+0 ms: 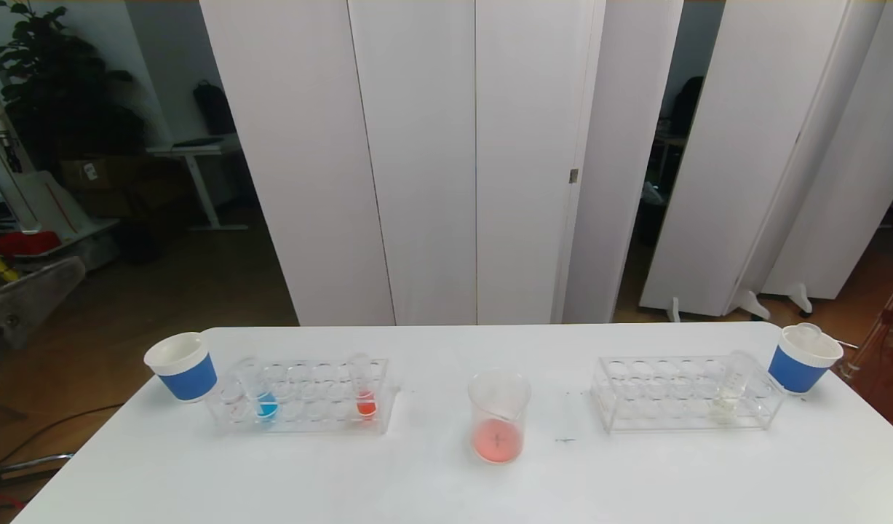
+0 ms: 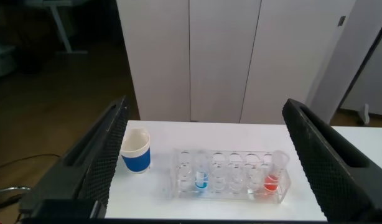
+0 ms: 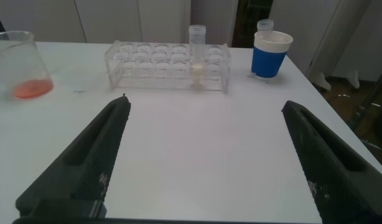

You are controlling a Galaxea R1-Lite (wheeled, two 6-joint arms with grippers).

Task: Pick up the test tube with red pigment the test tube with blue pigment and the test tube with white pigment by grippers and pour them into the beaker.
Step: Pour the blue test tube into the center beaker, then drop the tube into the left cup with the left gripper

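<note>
Grippers first: your left gripper (image 2: 203, 162) is wide apart and holds nothing, hanging back from the table's left part and looking at the left rack (image 2: 231, 180). Your right gripper (image 3: 203, 155) is likewise spread and empty, low over bare table (image 3: 203, 162) on the right side. Only your left arm shows in the head view.

Nearest you on the table (image 1: 431, 487), about centre, stands the beaker (image 1: 498, 415), upright, with a shallow pool of red-orange liquid over the cross mark on its base.

Slightly farther back on your left sits the left rack (image 1: 300, 397). The tube with blue pigment (image 1: 260, 393) stands in it toward its left end, and a tube with red-orange liquid (image 1: 363, 393) stands near its right end. A blue paper cup (image 1: 182, 366) sits just beside the rack's left end.

On your right, the right rack (image 1: 683, 393) holds the tube with white pigment (image 1: 730, 389) near its right end. Another blue paper cup (image 1: 803, 358) stands just past that end, near the table's far right corner.

Behind the table are white panels (image 1: 417, 160).
</note>
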